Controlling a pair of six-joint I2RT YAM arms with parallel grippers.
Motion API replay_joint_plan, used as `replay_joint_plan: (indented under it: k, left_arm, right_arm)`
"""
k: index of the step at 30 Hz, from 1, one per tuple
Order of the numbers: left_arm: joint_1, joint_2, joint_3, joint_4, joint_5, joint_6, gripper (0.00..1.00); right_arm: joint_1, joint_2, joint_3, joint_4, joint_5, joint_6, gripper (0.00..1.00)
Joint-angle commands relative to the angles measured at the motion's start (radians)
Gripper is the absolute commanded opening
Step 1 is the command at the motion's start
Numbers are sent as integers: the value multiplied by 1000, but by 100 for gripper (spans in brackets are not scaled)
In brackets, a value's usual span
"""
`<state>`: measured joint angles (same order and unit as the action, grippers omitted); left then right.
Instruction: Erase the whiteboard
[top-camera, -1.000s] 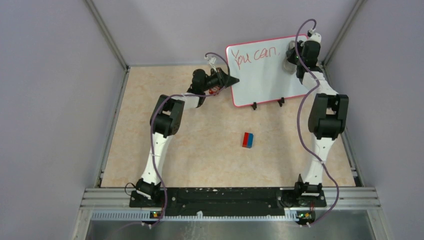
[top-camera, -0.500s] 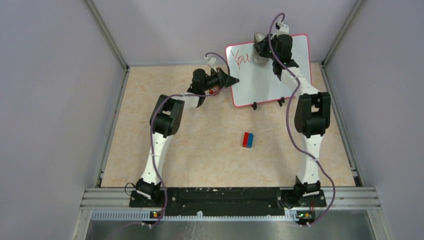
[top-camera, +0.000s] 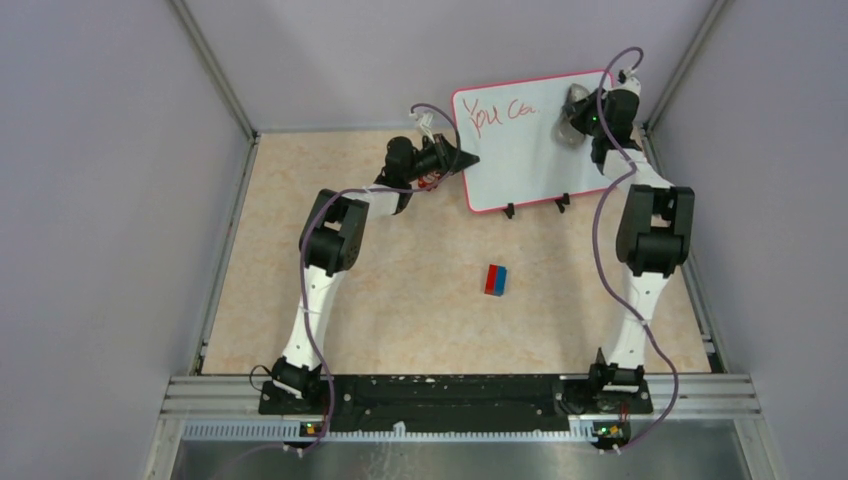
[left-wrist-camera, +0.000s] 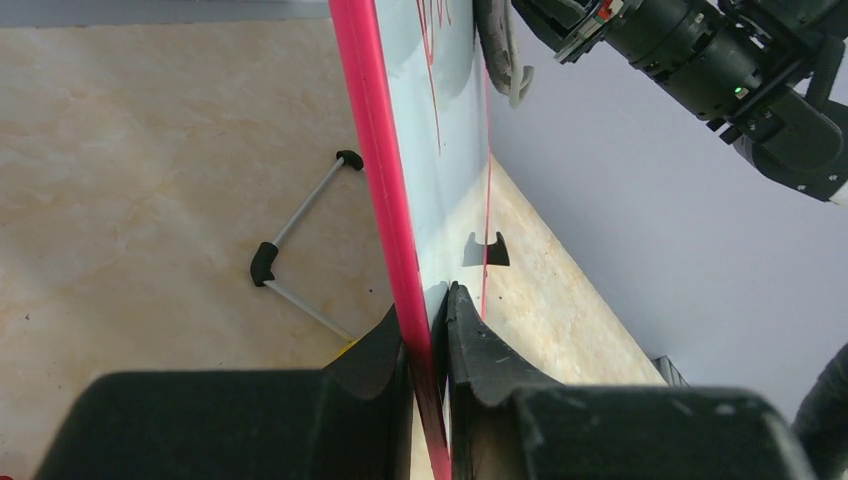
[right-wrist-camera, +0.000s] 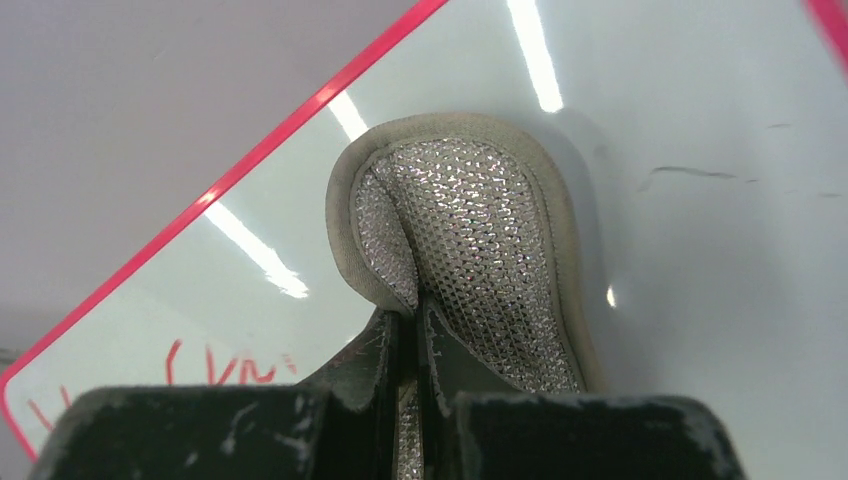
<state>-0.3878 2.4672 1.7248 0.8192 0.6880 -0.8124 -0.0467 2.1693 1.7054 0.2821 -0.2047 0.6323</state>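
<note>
Reaches L arm (top-camera: 330, 240) fwd over table (top-camera: 400, 310), elbow bent, and clamps L gripper (left-wrist-camera: 428, 325) on left edge of board (top-camera: 520, 155), prob. to brace it upright vs. wipe pressure. Keeps board propped on feet (top-camera: 508, 212) at far side, right of centre. Shows red writing (top-camera: 500, 112) top left only, rest blank. Stretches R arm (top-camera: 655, 235) up to board's upper right, R gripper (right-wrist-camera: 410, 335) pinched on pad (right-wrist-camera: 470, 220), pad pressed vs. surface. Looks mid-wipe, w/ text left to clear.
</note>
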Motion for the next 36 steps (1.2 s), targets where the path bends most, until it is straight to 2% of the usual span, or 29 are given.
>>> replay_joint_plan:
  k: [1,9,16,20,25,36]
  left_arm:
    - [28,-3,-36,-83,-40,164,0]
    - [26,-1,-34,-89,-44,170,0]
    - [27,-2,-34,-88,-42,169,0]
    - [26,-9,-42,-82,-43,167,0]
    - [26,-12,-47,-81,-45,172,0]
    - [26,-12,-50,-78,-45,171,0]
  right_arm:
    - [-30,6,-2,-100,74,-13,0]
    - [115,9,61,-85,49,-74,0]
    - [221,4,38,-22,-17,-45,0]
    - [264,35,126,-67,-38,-95,0]
    - [250,26,110,-77,-1,-119,0]
    - [52,-52,-114,-72,77,-9,0]
